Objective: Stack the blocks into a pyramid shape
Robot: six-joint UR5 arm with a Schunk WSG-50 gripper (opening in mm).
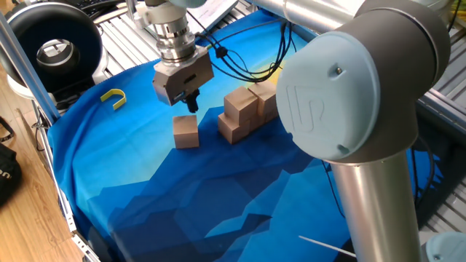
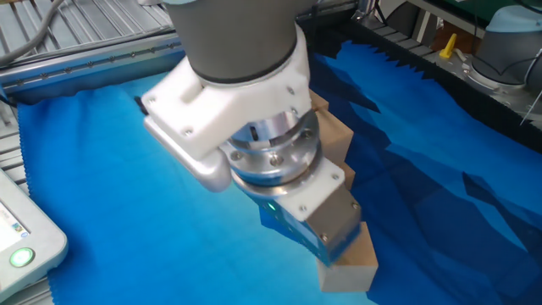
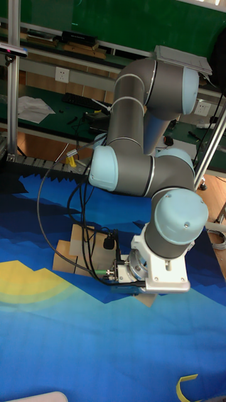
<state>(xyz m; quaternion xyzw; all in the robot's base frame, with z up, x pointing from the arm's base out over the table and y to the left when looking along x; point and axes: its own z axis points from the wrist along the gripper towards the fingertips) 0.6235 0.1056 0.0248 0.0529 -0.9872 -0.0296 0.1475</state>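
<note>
A lone light tan wooden cube [image 1: 186, 132] sits on the blue cloth-covered desk [image 1: 145, 196]. The black-fingered gripper [image 1: 191, 102] hangs just above it, not touching; its jaws are nearly closed. Beyond, more tan cubes [image 1: 246, 110] form a stacked cluster. Farther left lies a small yellow hook-shaped piece [image 1: 113, 97].

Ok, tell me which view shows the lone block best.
One fixed view: the lone block sits fully visible on the blue cloth, under the tool. In the other fixed view the tool covers most of it; in the tall view only a corner shows.
</note>
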